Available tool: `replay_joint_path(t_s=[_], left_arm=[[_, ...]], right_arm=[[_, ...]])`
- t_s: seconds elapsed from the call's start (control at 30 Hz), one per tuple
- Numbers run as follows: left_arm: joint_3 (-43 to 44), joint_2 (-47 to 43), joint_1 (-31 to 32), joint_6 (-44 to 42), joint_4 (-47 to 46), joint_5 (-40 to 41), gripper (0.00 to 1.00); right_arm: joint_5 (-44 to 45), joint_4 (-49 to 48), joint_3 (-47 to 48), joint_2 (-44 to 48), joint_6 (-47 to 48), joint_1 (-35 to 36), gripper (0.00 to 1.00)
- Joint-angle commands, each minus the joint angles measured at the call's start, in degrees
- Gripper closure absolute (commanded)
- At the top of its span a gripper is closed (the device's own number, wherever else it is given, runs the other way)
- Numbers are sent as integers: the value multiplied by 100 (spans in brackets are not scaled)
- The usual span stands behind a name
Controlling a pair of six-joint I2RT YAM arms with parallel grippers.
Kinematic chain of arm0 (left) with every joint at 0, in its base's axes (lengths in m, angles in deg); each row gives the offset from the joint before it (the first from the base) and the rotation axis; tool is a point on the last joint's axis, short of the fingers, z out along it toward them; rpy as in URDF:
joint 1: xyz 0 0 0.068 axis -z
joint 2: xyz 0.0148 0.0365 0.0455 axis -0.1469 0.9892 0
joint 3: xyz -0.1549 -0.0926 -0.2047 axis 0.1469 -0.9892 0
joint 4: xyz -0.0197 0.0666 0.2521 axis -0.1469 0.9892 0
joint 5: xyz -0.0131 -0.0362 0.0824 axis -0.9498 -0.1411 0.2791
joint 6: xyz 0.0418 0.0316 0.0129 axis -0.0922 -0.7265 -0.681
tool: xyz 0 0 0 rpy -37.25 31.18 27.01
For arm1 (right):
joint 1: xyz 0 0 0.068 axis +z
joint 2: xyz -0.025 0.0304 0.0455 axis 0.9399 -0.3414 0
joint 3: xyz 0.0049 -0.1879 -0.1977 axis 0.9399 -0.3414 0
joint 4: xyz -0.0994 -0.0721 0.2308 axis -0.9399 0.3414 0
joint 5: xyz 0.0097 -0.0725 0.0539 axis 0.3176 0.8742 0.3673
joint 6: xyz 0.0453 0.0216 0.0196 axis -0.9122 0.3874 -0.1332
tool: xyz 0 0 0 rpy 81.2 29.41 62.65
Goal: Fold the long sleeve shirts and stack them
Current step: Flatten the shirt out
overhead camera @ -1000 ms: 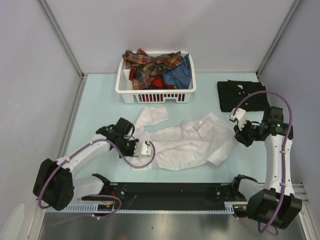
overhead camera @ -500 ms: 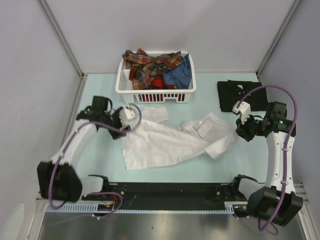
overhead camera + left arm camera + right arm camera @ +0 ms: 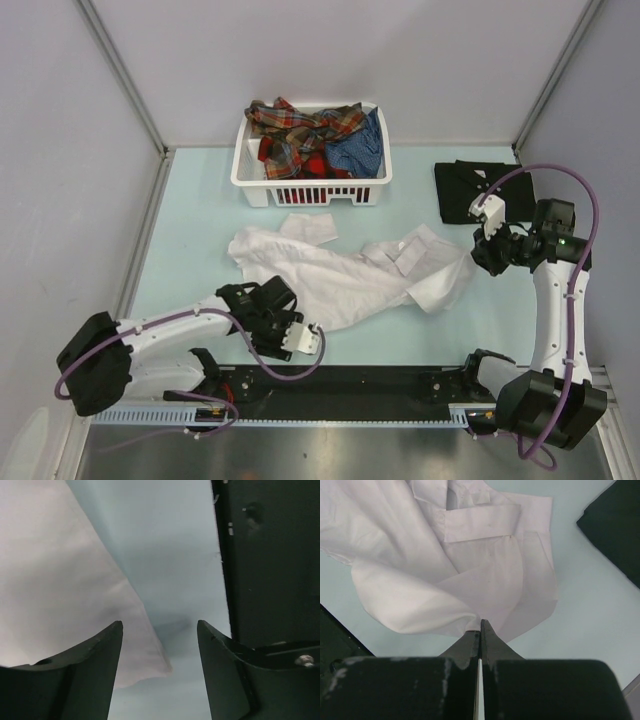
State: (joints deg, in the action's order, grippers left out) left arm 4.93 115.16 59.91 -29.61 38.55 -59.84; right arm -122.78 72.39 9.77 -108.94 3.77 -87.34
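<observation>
A white long sleeve shirt lies spread out and creased across the middle of the table. My left gripper hovers open over its near hem. In the left wrist view a hem corner of the white shirt lies below and between the open fingers, untouched; the left gripper holds nothing. My right gripper is shut on the shirt's right edge. The right wrist view shows the right gripper pinching a fold of the white shirt. A folded black shirt lies at the back right.
A white slatted basket at the back centre holds plaid shirts and a blue one. A black rail runs along the near edge, close to the left gripper. Grey walls stand on both sides.
The left gripper carried the shirt's left part to the back left, let go of it, then swung to the near hem, open. The right gripper drew its edge slightly toward the back.
</observation>
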Motion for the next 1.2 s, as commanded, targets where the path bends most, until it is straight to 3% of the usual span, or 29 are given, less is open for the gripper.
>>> replay_joint_path(t_s=[0.0, 0.1, 0.2, 0.3, 0.33, 0.4, 0.5, 0.57, 0.73, 0.83, 0.93, 1.17], left_arm=[[-153, 439, 92, 351, -881, 726, 34], [-311, 483, 83, 395, -1199, 999, 34], [-311, 676, 75, 501, -1200, 1131, 43], [-329, 1010, 74, 597, -1147, 1315, 62], [-277, 1054, 40, 641, -1112, 1316, 81], [-189, 941, -31, 650, -955, 1159, 100], [250, 511, -355, 615, -419, 825, 100], [855, 142, -908, 615, 45, 368, 100], [2733, -342, -2304, 790, 250, -2, 100], [3771, -203, -2771, 1098, 136, -12, 100], [4388, -1, -2835, 1248, -101, 296, 100], [4944, 141, -2975, 1432, -1110, 955, 100]], right_arm=[[-82, -171, 225, 41, -126, 16, 100], [-73, -153, 216, 59, -91, 16, 100], [-73, -145, 198, 86, -64, 16, 100], [-108, -188, 181, 86, -117, 16, 100], [-126, -206, 172, 86, -134, 7, 100], [-152, -232, 189, 103, -213, 7, 100], [-144, -469, 216, 164, -520, 7, 100], [-144, -881, 242, 252, -836, -19, 100], [242, -2609, 523, 315, -2637, -63, 100], [339, -3358, 997, 174, -3470, -98, 100], [340, -4035, 1410, -72, -4183, -89, 100], [647, -4898, 2254, -433, -4967, -107, 100]])
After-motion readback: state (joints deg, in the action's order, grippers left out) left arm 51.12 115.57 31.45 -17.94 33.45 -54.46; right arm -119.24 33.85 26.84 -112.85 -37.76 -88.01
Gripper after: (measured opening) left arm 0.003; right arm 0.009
